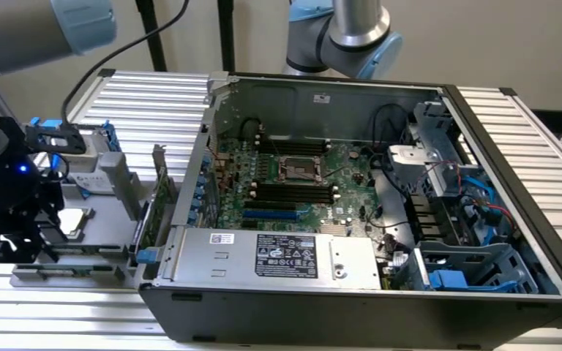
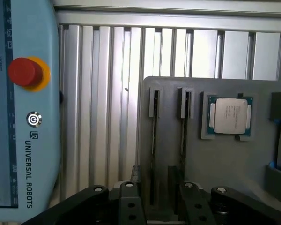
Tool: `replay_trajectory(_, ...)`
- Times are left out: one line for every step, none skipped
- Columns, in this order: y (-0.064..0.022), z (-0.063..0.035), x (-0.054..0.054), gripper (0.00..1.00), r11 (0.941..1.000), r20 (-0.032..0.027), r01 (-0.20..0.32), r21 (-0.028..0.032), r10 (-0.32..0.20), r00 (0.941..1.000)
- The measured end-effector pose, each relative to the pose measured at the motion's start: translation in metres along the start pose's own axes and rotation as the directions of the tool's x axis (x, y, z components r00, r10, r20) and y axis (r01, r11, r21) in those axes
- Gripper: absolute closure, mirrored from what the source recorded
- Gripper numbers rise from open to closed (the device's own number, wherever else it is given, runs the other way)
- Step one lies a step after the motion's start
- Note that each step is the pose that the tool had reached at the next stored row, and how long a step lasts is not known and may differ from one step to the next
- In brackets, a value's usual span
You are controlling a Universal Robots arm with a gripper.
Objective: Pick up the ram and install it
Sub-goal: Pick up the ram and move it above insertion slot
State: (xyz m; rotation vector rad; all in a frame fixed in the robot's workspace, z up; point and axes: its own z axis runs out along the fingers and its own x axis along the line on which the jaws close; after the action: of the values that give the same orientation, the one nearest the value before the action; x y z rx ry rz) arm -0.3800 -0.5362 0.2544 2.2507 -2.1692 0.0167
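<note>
In the exterior view, my gripper (image 1: 8, 245) hangs low over the grey parts tray (image 1: 105, 219), at its end towards the exterior view's left. The tray lies on the slatted aluminium bench (image 1: 144, 95), just beside the open computer case (image 1: 359, 300). A green expansion card (image 1: 161, 194) stands upright along the tray's edge nearest the case. A silver hard drive (image 1: 96, 181) in its blue frame sits towards the tray's far edge. Inside the case, the motherboard (image 1: 301, 175) shows its black memory slots (image 1: 291, 191).

In the wrist view, my fingers (image 2: 129, 201) are partly open and grip nothing. The ram (image 2: 154, 136) stands on edge in a narrow slot of the tray, and its near end runs in between my fingers. I cannot tell whether either finger touches it. A second slot (image 2: 183, 136) just beside it holds a similar thin stick. A processor chip (image 2: 230, 115) rests in a recess further along the tray. A Universal Robots teach pendant (image 2: 33, 140) with a red stop button (image 2: 23, 72) lies on the bench, apart from the tray's edge.
</note>
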Motion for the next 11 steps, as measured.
replay_trajectory(0.0,0.0018,0.0,0.64,1.0,0.0,0.003,0.0,-0.003,1.0)
replay_trajectory(-0.0001,0.0037,0.0,0.64,1.0,0.0,0.007,0.0002,-0.007,1.0)
replay_trajectory(-0.0001,0.0056,0.0,0.64,0.9999,0.0,0.011,0.0003,-0.011,0.9999)
replay_trajectory(-0.0001,0.0074,0.0,0.64,0.9999,0.0,0.015,0.0003,-0.015,0.9999)
replay_trajectory(-0.0001,0.0092,-0.001,0.64,0.9998,-0.0001,0.019,0.0004,-0.019,0.9998)
replay_trajectory(-0.0001,0.011,-0.001,0.64,0.9998,-0.0001,0.022,0.0004,-0.022,0.9998)
replay_trajectory(-0.0001,0.0128,-0.001,0.64,0.9997,-0.0001,0.026,0.0005,-0.026,0.9997)
replay_trajectory(-0.0002,0.0146,-0.001,0.64,0.9996,-0.0001,0.028,0.0006,-0.028,0.9996)
replay_trajectory(-0.0002,0.0164,-0.001,0.64,0.9995,-0.0001,0.031,0.0007,-0.031,0.9995)
replay_trajectory(-0.0002,0.0182,-0.002,0.64,0.9994,-0.0001,0.034,0.0007,-0.034,0.9994)
replay_trajectory(-0.0002,0.02,-0.002,0.64,0.9993,-0.0001,0.036,0.0008,-0.036,0.9993)
